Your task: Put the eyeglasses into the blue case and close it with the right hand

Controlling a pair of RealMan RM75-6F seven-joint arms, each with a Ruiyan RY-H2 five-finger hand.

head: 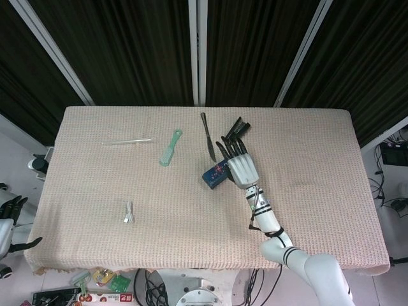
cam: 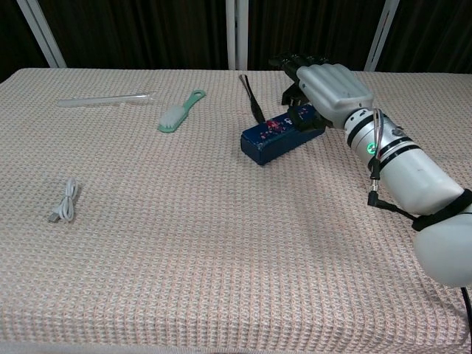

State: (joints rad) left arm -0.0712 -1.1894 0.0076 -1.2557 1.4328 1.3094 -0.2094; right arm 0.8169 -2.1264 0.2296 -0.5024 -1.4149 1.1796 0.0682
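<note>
left hand [head: 7,213]: off the surface's left edge, low, fingers loosely apart, holding nothing.
cable [cam: 64,201]: small white coil, near the surface's front left corner.
clear stick [cam: 105,98]: thin, lying along the far left part of the surface.
green brush [cam: 179,111]: toward the far edge, left of centre.
dark blade tool [cam: 252,101]: narrow, pointing at the far edge, just left of the case.
blue case [cam: 276,135]: lies aslant, right of centre toward the far edge; lid appears down. eyeglasses not visible, presumably inside, cannot confirm.
right hand [cam: 330,90]: palm down over the case's right end, fingers [head: 233,148] extended and narrowly spread, reaching past it; they hold nothing. whether the palm touches the lid cannot be told.
black clip-like object [head: 237,127]: beyond the fingertips, near the far edge.
step in hand, by judgement: closing the case, at or near its end. next move calls for a firm downward press to confirm the lid seats, then lifting the hand straight up so the case is not dragged.
</note>
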